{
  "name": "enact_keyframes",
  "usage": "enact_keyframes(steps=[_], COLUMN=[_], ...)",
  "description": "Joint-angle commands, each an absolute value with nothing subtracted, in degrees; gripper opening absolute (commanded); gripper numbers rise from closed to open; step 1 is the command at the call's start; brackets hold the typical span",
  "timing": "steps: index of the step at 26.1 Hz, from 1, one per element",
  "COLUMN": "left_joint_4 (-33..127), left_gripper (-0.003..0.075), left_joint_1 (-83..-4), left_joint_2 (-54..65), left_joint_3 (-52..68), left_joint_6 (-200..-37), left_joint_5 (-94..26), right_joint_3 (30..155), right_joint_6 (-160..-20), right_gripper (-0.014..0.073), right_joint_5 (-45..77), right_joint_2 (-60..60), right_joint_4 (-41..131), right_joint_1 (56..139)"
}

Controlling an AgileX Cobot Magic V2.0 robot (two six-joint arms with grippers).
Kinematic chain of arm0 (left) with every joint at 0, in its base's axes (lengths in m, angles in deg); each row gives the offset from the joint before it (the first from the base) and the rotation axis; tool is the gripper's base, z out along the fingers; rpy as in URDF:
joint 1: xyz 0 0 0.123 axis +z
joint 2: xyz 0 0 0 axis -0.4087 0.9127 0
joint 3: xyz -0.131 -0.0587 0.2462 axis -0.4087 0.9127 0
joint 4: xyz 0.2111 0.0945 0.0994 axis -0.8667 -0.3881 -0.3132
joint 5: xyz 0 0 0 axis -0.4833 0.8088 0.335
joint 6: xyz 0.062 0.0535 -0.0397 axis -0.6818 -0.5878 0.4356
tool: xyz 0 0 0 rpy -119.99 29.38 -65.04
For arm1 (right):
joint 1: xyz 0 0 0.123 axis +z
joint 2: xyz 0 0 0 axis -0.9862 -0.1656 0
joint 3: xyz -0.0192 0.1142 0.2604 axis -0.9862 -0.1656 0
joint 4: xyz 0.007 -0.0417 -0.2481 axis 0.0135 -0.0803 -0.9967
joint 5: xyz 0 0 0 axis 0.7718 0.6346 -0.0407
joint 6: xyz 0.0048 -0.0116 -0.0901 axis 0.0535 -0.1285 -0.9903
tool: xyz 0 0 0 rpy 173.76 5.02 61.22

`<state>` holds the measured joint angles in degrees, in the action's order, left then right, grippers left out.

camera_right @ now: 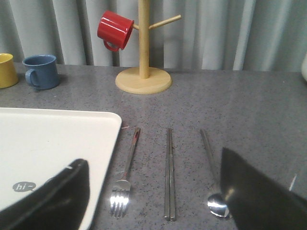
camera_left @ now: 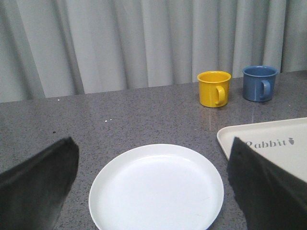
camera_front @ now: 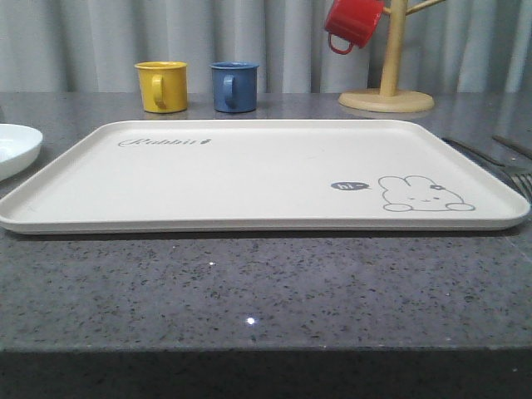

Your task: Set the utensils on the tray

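tray [camera_front: 249, 179]: bare, on counter [camera_front: 249, 291]
utensils: fork [camera_right: 125, 175], chopsticks [camera_right: 169, 172], spoon [camera_right: 211, 175] on counter beside tray
left tool [camera_left: 153, 191]: spread wide, holding nothing, above plate [camera_left: 156, 188]
right tool [camera_right: 156, 201]: spread wide, holding nothing

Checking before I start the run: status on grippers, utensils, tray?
Left gripper open over white plate. Right gripper open above fork, chopsticks, spoon, all on table beside tray. Tray bare, nothing blocking.

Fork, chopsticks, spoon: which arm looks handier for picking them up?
Probably the right. Its gripper hangs open over the fork, chopsticks and spoon beside the tray; the left gripper hangs over a plate.
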<state>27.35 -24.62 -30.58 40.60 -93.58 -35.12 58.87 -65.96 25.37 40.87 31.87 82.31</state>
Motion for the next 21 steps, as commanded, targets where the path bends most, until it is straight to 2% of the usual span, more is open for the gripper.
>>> enact_keyframes(steps=[1, 10, 15, 21], left_joint_4=[29.50, 31.09, 31.09, 28.78], left_gripper=[0.0617, 0.0549, 0.0545, 0.0545], left_joint_1=[-24.73, -25.72, -28.22, -30.28], left_joint_2=[-29.81, -23.14, -12.52, 1.77], left_joint_3=[38.47, 35.04, 28.17, 16.76], left_joint_6=[-92.90, -94.31, -98.63, -100.88], left_joint_5=[-39.58, -33.94, -27.42, -13.81], right_joint_3=[60.94, 60.94, 60.94, 60.94], right_joint_6=[-66.33, -66.33, -66.33, -66.33], right_gripper=[0.0657, 0.0654, 0.0654, 0.0654], right_joint_5=[20.96, 20.96, 20.96, 20.96], right_joint_2=[39.90, 39.90, 39.90, 39.90], right_joint_4=[31.34, 31.34, 31.34, 31.34], right_joint_1=[82.10, 82.10, 82.10, 82.10])
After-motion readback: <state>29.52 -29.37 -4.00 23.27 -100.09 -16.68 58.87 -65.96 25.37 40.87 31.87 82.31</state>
